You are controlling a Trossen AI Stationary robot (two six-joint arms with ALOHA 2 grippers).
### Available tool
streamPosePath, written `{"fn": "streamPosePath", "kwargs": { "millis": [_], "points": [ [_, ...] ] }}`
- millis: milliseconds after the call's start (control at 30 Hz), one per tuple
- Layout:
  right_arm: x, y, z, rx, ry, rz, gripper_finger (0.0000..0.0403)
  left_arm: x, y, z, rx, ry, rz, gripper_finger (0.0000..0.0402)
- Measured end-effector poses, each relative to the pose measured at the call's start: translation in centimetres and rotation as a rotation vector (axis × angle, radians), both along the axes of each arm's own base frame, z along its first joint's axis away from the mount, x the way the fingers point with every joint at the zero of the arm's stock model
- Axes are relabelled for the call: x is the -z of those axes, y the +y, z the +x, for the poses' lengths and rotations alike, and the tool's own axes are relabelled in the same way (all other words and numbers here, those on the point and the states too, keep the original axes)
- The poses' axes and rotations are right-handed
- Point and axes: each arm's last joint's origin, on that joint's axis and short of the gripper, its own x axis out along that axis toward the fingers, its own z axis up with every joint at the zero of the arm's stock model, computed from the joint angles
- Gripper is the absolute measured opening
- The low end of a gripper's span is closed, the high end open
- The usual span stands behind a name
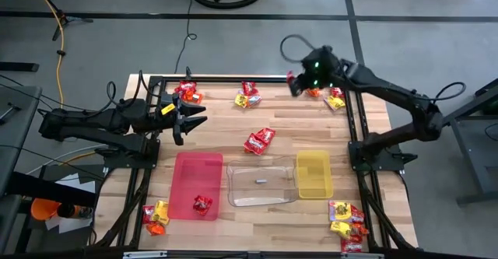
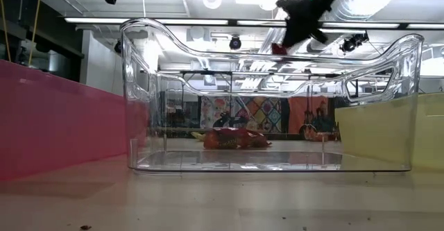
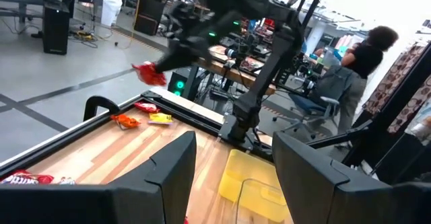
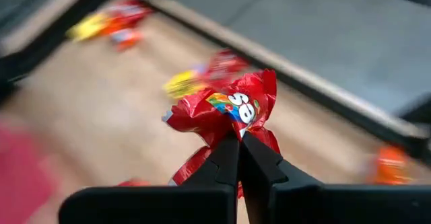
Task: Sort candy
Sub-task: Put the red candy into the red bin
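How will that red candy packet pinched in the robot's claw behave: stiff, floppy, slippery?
Probably floppy: the red candy packet is crumpled and bunched where the right gripper pinches it. Likely light, since a thin pinch on one edge carries it. Its glossy wrapper looks somewhat slippery, so it might slide out.

table (image 1: 264,220): pale wood planks, smooth matt finish
clear tray (image 2: 270,120): glossy see-through plastic
red tray (image 1: 187,173): red plastic, left of the clear tray
yellow tray (image 1: 313,173): translucent yellow plastic
red candy packet (image 4: 232,109): shiny crinkled wrapper
frame (image 1: 233,78): black metal
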Motion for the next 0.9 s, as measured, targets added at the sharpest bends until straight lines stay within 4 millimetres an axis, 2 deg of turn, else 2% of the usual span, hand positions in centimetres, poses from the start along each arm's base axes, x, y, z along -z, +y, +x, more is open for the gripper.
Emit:
{"fn": "streamPosePath", "kwargs": {
  "millis": [200,400,700,900],
  "points": [
    [-0.5,5.9,3.3,-0.238,-0.085,-0.02,0.0,-0.2,0.0,0.0,0.0,-0.023,-0.009,0.0182],
    [-1.1,10.1,4.5,-0.376,-0.162,-0.029,0.0,-0.5,0.0,0.0,0.001,-0.058,-0.011,0.0182],
    [-1.3,11.7,4.5,-0.464,-0.165,-0.064,0.0,-1.1,0.0,0.1,0.002,-0.121,-0.013,0.0182],
    [-2.6,12.6,3.0,-0.576,-0.197,-0.093,0.0,-0.6,-0.1,1.1,0.002,-0.09,-0.021,0.0182]
  ]
}}
